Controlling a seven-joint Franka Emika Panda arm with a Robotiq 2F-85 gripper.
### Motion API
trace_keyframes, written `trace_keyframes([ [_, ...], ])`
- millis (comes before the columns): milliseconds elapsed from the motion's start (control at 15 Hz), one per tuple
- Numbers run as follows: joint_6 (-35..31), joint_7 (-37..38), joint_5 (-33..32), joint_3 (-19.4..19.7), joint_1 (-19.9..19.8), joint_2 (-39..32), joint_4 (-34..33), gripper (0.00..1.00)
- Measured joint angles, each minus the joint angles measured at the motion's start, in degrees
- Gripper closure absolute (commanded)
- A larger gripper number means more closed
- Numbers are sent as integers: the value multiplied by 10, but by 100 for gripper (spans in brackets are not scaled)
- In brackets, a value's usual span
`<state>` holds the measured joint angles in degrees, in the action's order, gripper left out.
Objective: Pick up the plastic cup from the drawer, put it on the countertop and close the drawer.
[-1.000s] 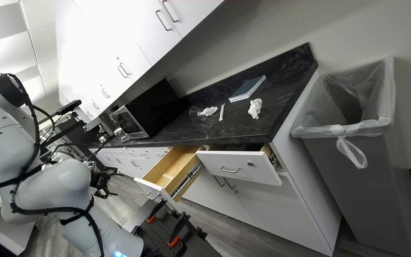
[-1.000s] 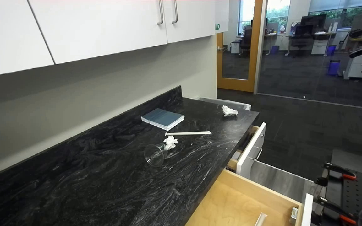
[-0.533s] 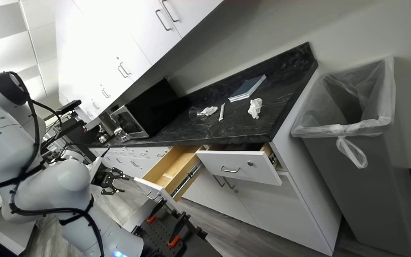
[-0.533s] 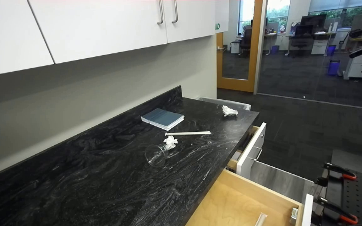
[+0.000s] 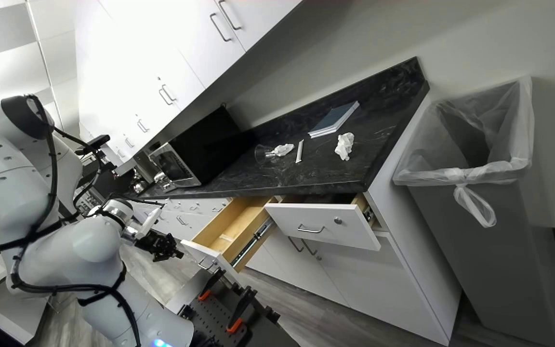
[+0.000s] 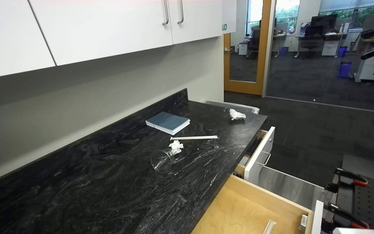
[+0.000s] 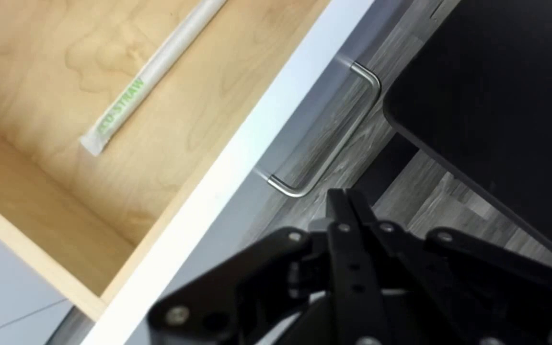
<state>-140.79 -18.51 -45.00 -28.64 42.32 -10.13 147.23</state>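
My arm swung in toward the drawer, my gripper now nearer its front, the once-spread fingers brought together, in an exterior view a white edge newly showing at bottom right

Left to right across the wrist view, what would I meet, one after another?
Wrapped straw → drawer handle → black panel. The drawer and the gripper are left out, since their spans overlap others'.

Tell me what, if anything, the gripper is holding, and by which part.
Nothing is held: the gripper is shut and empty, and the clear cup lies on the countertop.
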Motion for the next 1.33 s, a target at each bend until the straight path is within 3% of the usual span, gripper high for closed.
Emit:
trace_keyframes([
  [600, -4, -5, -16, 0, -4, -11, -1, 100],
  [1000, -80, -1, -175, 44, -33, -41, -3, 100],
  [1333, -85, 20, -263, 59, -62, -69, -20, 100],
])
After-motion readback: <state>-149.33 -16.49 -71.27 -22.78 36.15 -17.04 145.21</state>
